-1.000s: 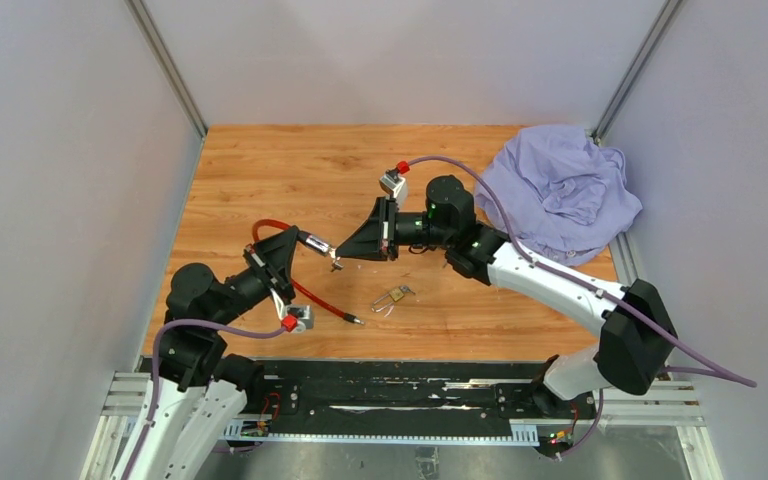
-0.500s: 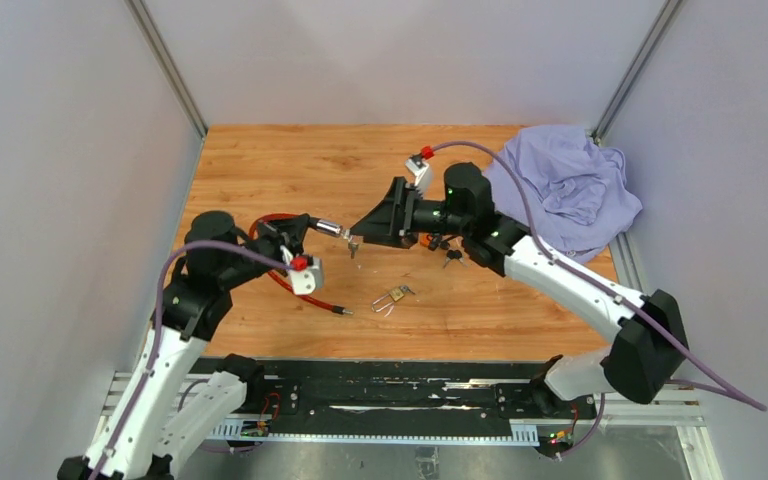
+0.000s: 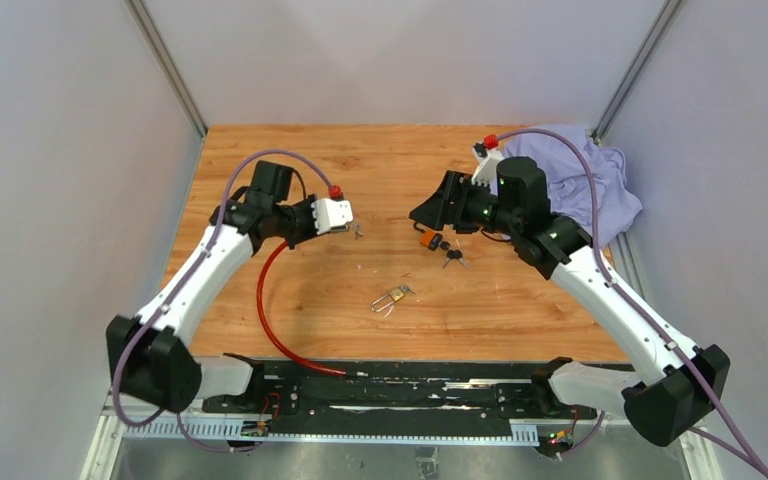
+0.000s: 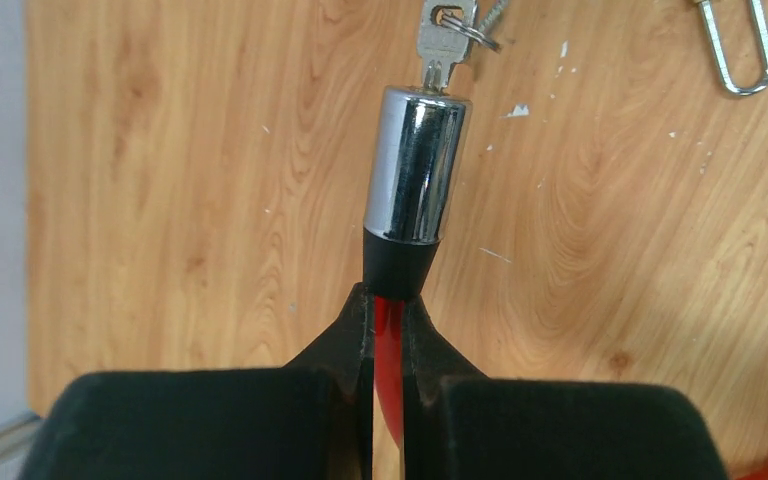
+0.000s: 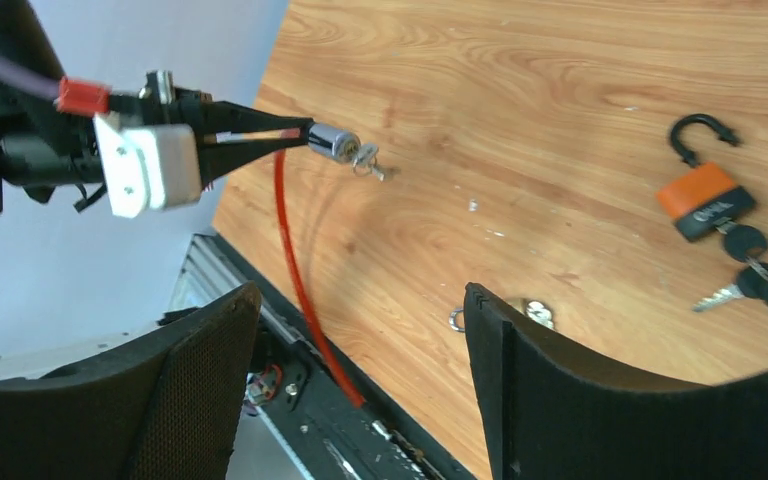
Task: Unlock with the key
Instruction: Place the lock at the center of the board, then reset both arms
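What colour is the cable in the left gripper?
Red; the cable shows best in the top external view.

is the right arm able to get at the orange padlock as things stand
Probably yes: the right claw is open close by the orange padlock, which lies uncovered on the table, keys attached.
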Controlling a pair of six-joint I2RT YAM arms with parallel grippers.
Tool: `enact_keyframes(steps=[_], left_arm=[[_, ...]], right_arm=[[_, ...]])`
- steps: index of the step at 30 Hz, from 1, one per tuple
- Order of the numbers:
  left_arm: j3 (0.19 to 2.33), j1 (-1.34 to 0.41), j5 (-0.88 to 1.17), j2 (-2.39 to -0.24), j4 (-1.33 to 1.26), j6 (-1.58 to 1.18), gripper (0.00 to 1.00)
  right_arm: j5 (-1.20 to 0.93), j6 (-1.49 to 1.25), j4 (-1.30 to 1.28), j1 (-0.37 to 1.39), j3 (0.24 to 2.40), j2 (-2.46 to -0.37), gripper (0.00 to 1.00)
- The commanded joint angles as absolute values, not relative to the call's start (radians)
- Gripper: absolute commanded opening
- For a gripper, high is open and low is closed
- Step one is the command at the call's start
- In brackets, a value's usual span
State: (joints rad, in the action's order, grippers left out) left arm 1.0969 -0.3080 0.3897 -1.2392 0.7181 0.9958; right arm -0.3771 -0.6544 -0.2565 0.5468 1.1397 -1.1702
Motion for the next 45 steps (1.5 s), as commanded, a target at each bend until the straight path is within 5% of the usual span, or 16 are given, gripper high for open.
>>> enact_keyframes(steps=[1,11,15,21,26,36,45], left_arm=[[1.155,-0.268,0.375,-1.375,0.708,0.944,0.00],[1.298,-0.243,0.246,-1.763,0.485,0.918,0.00],[1.423,-0.231,0.171,-1.906,0.469,0.895,0.10],[1.509,-0.216,0.128,-2.019,0.468,0.841,0.41],[1.477,-0.209,0.181,-1.983,0.465,0.780,0.99],[1.425,-0.030,0.420,-1.728,0.451,0.408,0.98],[0.709,0.110,0.450,-1.344,-0.144,0.225,0.98]], right_arm=[[-0.280,-0.578,-0.330,0.517,1.113,-1.143,0.74],[-0.231,-0.556,-0.375,0.486,1.072,-1.136,0.76],[-0.209,-0.539,-0.393,0.485,1.069,-1.143,0.77],[-0.135,-0.516,-0.397,0.483,1.036,-1.157,0.77],[0.019,-0.471,-0.368,0.483,0.998,-1.150,0.78],[0.645,-0.215,-0.020,0.481,0.684,-0.953,0.79],[0.781,-0.179,0.148,0.338,0.473,-0.901,0.79]])
